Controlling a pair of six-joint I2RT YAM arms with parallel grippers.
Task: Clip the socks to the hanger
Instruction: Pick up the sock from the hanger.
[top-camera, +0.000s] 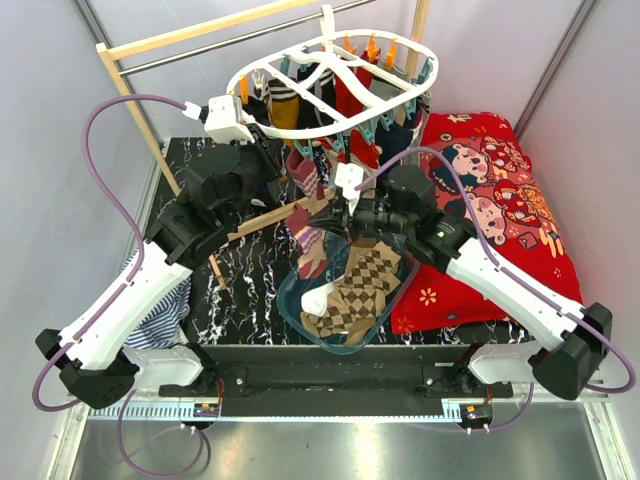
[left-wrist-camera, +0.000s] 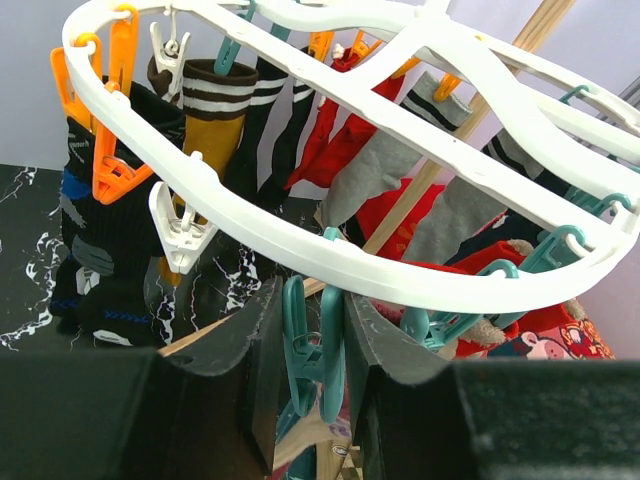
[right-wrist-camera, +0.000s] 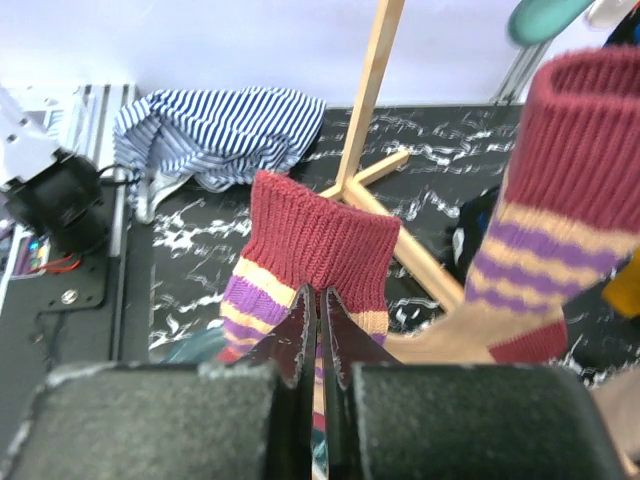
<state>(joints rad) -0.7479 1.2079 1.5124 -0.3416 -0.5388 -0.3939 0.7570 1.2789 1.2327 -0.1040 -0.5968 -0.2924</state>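
Note:
The white oval hanger (left-wrist-camera: 330, 255) hangs from the rod, with several socks clipped under it. Among them are a mustard one (left-wrist-camera: 215, 130) and a maroon striped one (right-wrist-camera: 575, 170). My left gripper (left-wrist-camera: 312, 300) is shut on a teal clip (left-wrist-camera: 318, 365) on the hanger's near rim (top-camera: 300, 133), and its pads squeeze the clip's handles. My right gripper (right-wrist-camera: 318, 295) is shut on the cuff of a second maroon sock with purple and yellow stripes (right-wrist-camera: 315, 235). It holds that sock (top-camera: 308, 250) up, just below the hanger. Tan argyle socks (top-camera: 360, 285) lie in the tub.
A clear bluish tub (top-camera: 300, 315) sits at the front centre. A red cartoon cushion (top-camera: 500, 200) lies on the right and a blue-white striped cloth (right-wrist-camera: 215, 130) on the left. The wooden rack (top-camera: 135, 95) and its foot (right-wrist-camera: 400, 235) stand behind and under the hanger.

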